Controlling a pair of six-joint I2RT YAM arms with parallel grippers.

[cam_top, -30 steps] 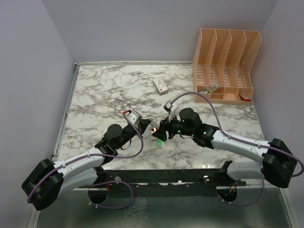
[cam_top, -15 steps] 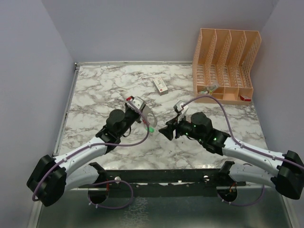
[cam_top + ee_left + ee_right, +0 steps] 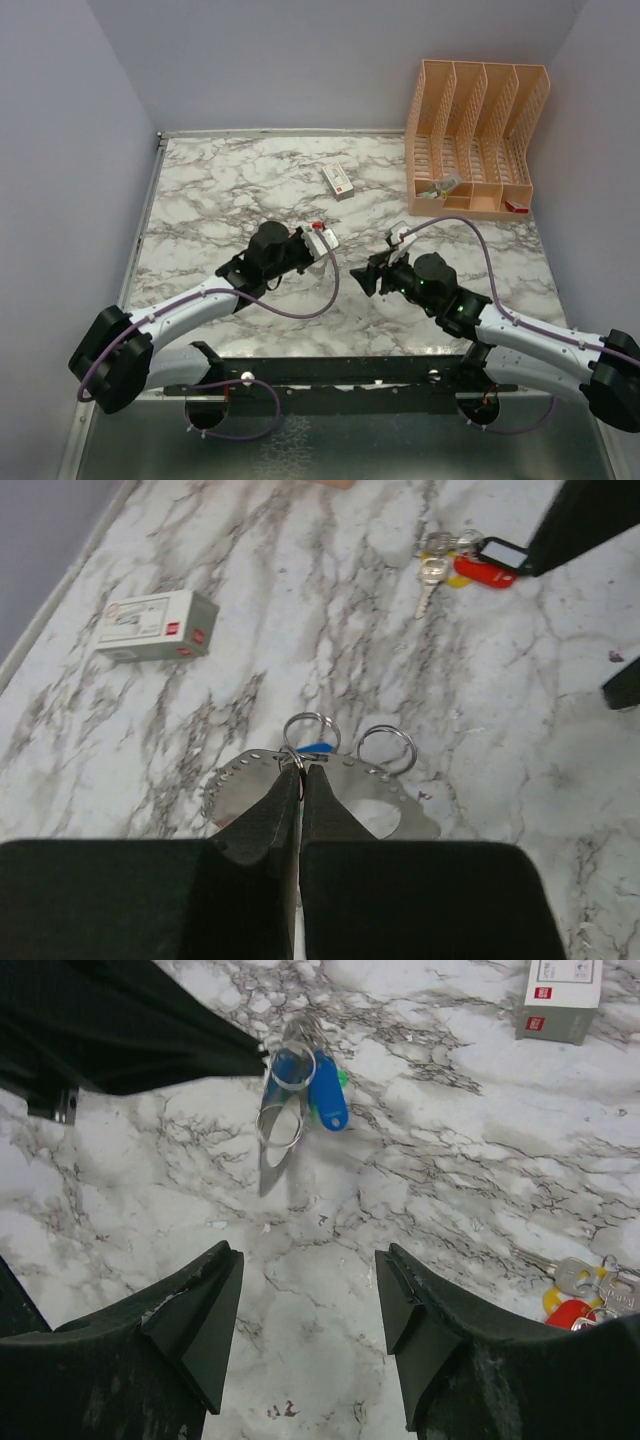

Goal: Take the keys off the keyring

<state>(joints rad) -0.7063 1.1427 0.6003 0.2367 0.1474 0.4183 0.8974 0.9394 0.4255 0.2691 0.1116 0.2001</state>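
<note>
My left gripper (image 3: 301, 770) is shut on the keyring (image 3: 235, 788), a grey perforated metal band held well above the marble table (image 3: 520, 710). Two small split rings (image 3: 386, 748) and a blue key head (image 3: 314, 748) hang at its far edge. In the right wrist view the keyring (image 3: 275, 1150) hangs edge-on from the left gripper with blue keys (image 3: 326, 1095) and a bit of green. My right gripper (image 3: 308, 1252) is open and empty, facing it across a gap. A loose bunch of keys (image 3: 470, 565) with red and yellow heads lies on the table beside the right gripper and also shows in the right wrist view (image 3: 582, 1295).
A white box with a red mark (image 3: 338, 179) lies at the table's far middle; it also shows in the left wrist view (image 3: 155, 625). An orange file rack (image 3: 478, 140) stands at the back right. Both grippers (image 3: 322, 240) (image 3: 365, 278) sit near the table's centre.
The grippers were together at the keys; now they are apart. The left gripper has turned with the keyring, and the right gripper has drawn back to the right.
</note>
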